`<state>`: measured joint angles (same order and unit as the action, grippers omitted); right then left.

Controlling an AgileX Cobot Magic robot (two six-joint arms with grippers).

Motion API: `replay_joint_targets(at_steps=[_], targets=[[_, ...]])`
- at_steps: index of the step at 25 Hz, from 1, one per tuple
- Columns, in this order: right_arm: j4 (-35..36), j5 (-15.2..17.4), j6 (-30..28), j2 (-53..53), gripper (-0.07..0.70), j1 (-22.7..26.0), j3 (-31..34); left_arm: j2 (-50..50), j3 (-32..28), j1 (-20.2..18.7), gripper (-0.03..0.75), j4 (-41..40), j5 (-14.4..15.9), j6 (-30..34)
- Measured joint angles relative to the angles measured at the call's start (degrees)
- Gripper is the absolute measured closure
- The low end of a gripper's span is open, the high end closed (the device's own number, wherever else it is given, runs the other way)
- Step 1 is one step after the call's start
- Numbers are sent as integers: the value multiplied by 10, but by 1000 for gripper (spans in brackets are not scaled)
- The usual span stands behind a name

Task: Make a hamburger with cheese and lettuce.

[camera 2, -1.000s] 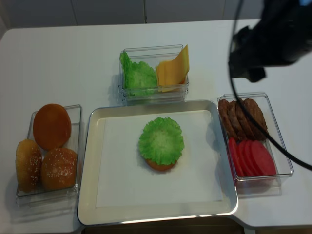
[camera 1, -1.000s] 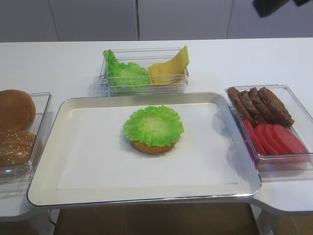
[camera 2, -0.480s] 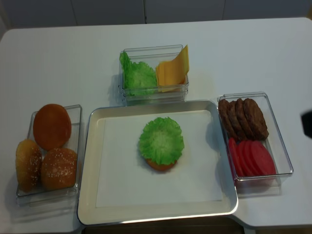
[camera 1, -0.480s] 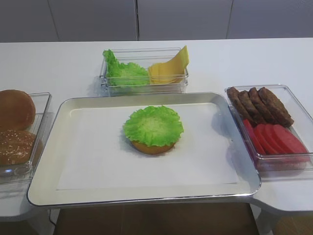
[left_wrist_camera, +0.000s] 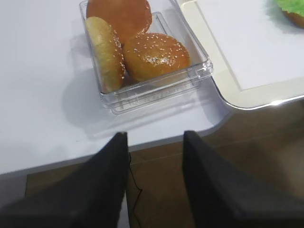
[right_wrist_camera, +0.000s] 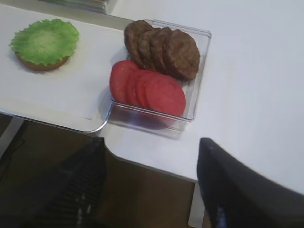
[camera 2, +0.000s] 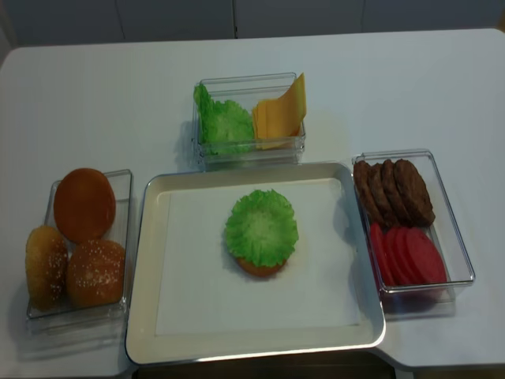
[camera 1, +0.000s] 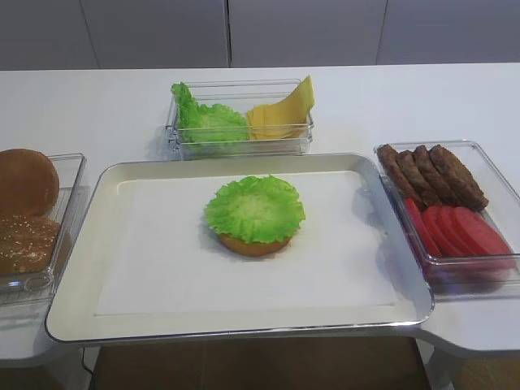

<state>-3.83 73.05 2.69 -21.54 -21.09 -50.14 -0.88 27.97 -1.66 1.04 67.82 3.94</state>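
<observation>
A lettuce leaf [camera 1: 254,208] lies on the hamburger bun half [camera 1: 253,244] in the middle of the metal tray [camera 1: 81,244]; they also show in the realsense view, lettuce [camera 2: 261,227] over bun [camera 2: 261,269], and in the right wrist view [right_wrist_camera: 45,41]. The cheese slices [camera 1: 284,114] stand in a clear box [camera 1: 240,146] behind the tray, beside more lettuce [camera 1: 207,120]. My right gripper [right_wrist_camera: 151,183] is open and empty, off the table's front right. My left gripper [left_wrist_camera: 155,183] is open and empty, off the front left edge. Neither shows in the exterior views.
A clear box at the left holds domed bun tops [camera 2: 83,204], also in the left wrist view [left_wrist_camera: 154,56]. A clear box at the right holds brown patties [camera 2: 393,189] and red tomato slices [camera 2: 410,257]. White paper [camera 2: 197,276] lines the tray.
The right arm, over the back right of the table a second ago, has withdrawn out of the exterior views. The food has not moved.
</observation>
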Motion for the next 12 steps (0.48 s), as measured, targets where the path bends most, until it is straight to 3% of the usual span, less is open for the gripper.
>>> replay_joint_targets(at_steps=[9, 12], targets=[[1, -11, 0, 157, 160, 114, 126, 0, 0, 0, 427, 0, 0, 0], [19, -16, 0, 197, 160, 132, 160, 0, 0, 0, 427, 0, 0, 0]])
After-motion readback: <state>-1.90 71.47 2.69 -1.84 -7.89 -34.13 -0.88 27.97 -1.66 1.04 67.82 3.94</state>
